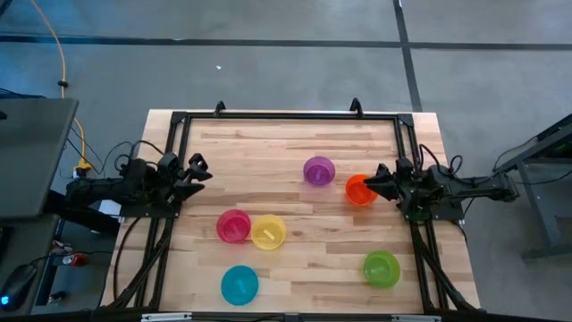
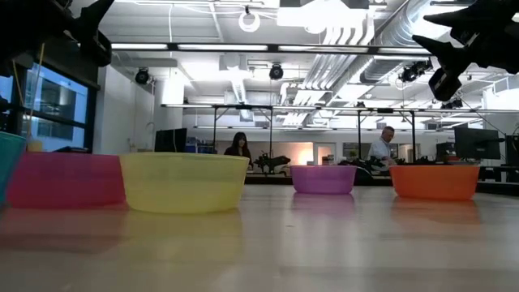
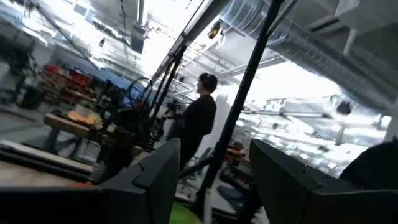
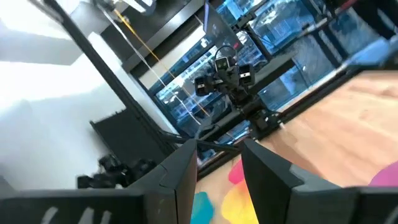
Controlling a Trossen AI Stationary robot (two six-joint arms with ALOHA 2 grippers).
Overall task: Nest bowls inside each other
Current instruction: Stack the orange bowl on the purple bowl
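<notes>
Standing on wooden table (image 1: pixel 295 143): six bowls (image 1: pixel 319 170).

Plenty of open worktop (image 1: pixel 286 143) along the far edge and down the middle. Pink bowl (image 1: pixel 233 225) and yellow bowl (image 1: pixel 268 232) touch, so nothing passes between them.

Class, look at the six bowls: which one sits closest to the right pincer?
The orange bowl. It lies right at the right pincer, by the table's right side; the purple bowl is next nearest, the others farther.
</notes>
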